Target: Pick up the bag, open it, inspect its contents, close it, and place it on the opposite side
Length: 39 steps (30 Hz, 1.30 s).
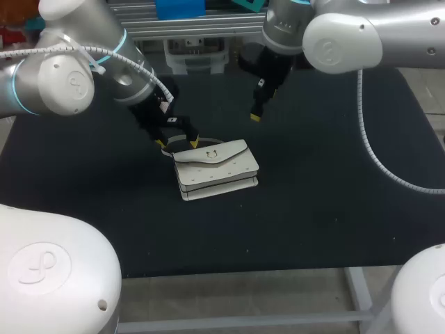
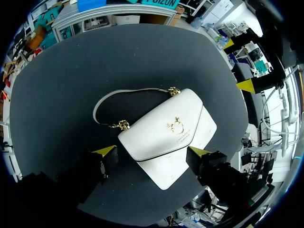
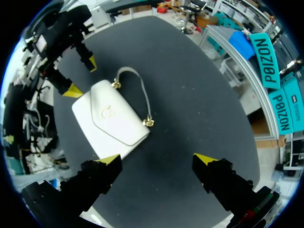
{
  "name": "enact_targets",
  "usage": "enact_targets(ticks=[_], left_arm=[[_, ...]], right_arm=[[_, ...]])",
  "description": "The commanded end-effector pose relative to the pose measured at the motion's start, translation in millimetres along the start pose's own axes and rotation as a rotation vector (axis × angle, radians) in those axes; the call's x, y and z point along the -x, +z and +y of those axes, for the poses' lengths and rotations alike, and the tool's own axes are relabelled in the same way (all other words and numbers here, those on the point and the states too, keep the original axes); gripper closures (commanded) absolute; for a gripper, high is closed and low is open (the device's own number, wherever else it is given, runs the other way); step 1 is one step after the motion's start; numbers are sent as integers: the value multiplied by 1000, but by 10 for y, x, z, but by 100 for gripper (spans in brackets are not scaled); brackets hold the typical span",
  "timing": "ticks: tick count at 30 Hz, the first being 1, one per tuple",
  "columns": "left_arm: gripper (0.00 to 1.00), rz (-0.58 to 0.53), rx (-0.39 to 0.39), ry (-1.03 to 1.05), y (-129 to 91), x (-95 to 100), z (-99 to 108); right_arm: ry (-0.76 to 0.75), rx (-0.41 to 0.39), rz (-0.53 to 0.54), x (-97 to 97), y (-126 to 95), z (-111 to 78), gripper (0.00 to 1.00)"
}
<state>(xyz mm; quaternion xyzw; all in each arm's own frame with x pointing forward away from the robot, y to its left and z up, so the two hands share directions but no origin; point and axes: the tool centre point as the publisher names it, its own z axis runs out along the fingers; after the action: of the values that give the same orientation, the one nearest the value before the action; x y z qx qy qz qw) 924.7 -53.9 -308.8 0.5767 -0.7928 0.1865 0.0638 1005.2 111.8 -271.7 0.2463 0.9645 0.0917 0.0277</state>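
A white handbag (image 1: 215, 170) with a gold clasp lies flat and closed on the black table, just left of the middle. Its thin strap (image 2: 102, 102) curls on the mat behind it. My left gripper (image 1: 177, 144) hangs open over the strap end of the bag; in the left wrist view the bag (image 2: 166, 135) lies below and between the spread fingers (image 2: 105, 152), which do not touch it. My right gripper (image 1: 257, 104) is open and higher up, behind and to the right of the bag. In its own view the bag (image 3: 111, 121) lies ahead of one finger of this gripper (image 3: 156, 160).
The black mat (image 1: 334, 209) covers the whole table, with its front edge near my arm bases. Both arms come in over the back half of the table, and my left gripper (image 3: 78, 76) shows beyond the bag in the right wrist view.
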Motion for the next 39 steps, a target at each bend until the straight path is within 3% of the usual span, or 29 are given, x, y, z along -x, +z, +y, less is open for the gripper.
enact_targets(ticks=[1, 7, 9, 12, 28, 34, 39], left_arm=[[0, 47, 13, -488, 27, 95, -33], [0, 132, -24, -596, -63, 178, 52], [0, 175, -46, -660, -101, 198, 86], [0, 152, -98, -758, -133, 229, 134], [0, 152, -98, -758, -133, 229, 134], [0, 279, -140, -854, -3, 315, 242], [1, 383, -121, -847, 93, 309, 255]], right_arm=[[312, -12, 190, 51, -5, 54, 0], [405, -19, 198, -53, -52, 98, 0], [474, 17, 219, -99, -62, 100, 0], [478, 7, 234, -300, -58, 63, 0], [478, 7, 234, -300, -58, 63, 0], [659, 101, 465, -400, 203, 142, 0], [766, 112, 544, -440, 326, 137, 0]])
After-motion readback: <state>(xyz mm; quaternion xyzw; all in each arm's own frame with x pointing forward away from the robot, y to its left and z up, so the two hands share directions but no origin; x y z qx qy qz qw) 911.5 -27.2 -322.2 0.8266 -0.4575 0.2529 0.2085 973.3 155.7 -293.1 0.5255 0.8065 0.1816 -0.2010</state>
